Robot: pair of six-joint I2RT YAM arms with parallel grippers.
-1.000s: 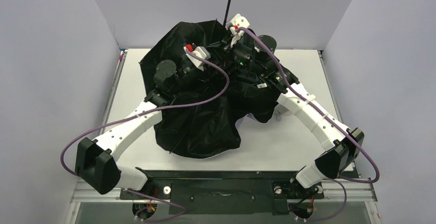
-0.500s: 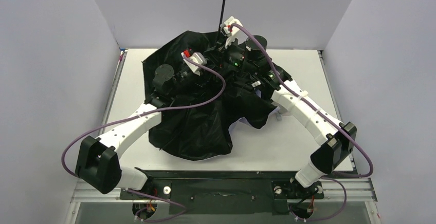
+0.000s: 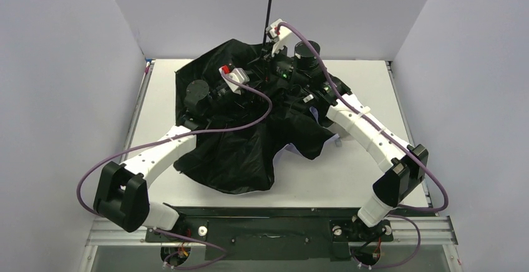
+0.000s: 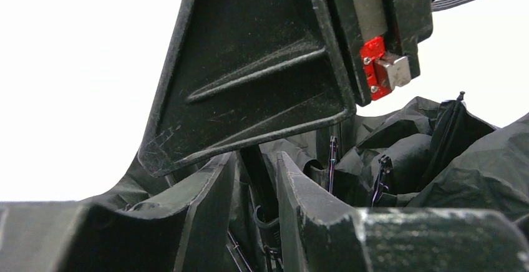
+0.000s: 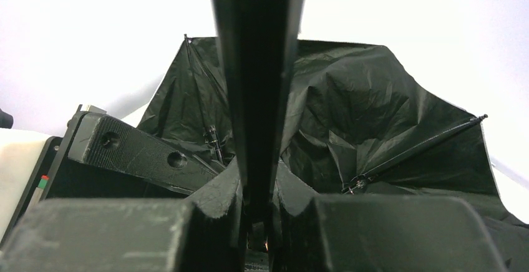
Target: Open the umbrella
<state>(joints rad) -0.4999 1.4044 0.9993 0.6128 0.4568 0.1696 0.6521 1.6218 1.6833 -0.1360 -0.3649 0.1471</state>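
White table (image 3: 355, 178): is carrying the whole lot, with bare top showing at 3, 6 and 9 o'clock around the heap.
Umbrella (image 3: 237, 150): is lying as a crumpled, half-spread heap from the table's middle out to 12 o'clock. Its black lining is facing up and the hem is spilling toward 7 o'clock.
Left arm (image 3: 156, 153): is reaching in from its base at 7 o'clock, its wrist sitting among the folds at 11 o'clock of the heap.
Right arm (image 3: 368, 128): is reaching in from its base at 5 o'clock, its wrist riding over the heap at 12 o'clock.
Shaft (image 3: 269, 10): is rising thin and black out of the heap toward 12 o'clock and running off the overhead view's top edge.
Right gripper (image 5: 257, 188): is nipping the umbrella by its shaft, fingers drawn in with one touching each side.
Left gripper (image 4: 256, 166): is sitting low among the folds, fingers standing a narrow gap apart. A dark strip of the umbrella's frame is running between them, and I cannot tell whether they are pressing it. The right gripper's black body is hanging just above, at 12 o'clock in the left wrist view.
Rib (image 5: 418, 147): is stretching the lining out toward 3 o'clock in the right wrist view.
Pale outer fabric (image 3: 292, 151): is peeping from under the hem at 5 o'clock of the heap.
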